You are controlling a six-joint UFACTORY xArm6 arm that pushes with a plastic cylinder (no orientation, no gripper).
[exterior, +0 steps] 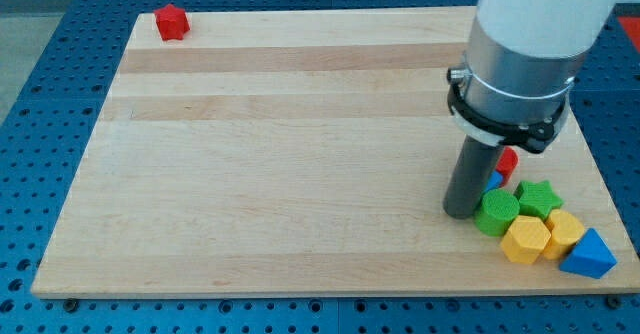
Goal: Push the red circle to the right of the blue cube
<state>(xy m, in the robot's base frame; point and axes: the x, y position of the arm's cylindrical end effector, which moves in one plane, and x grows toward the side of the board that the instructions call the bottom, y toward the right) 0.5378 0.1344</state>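
My tip (459,214) rests on the board at the view's lower right, just left of a cluster of blocks. A red block (508,161), only partly seen, peeks out from behind the rod on its right side; I cannot make out its shape. Just below it a sliver of a blue block (496,181) shows, mostly hidden by the rod. The red block touches or nearly touches the blue one, above and slightly right of it. The arm's large grey body (520,64) hides the board behind it.
A green round block (497,212) sits right of my tip, with a green star (540,198), a yellow hexagon (525,239), a yellow block (566,231) and a blue triangle (588,255) close by the board's (280,174) lower right corner. A red star (172,21) lies at the top left corner.
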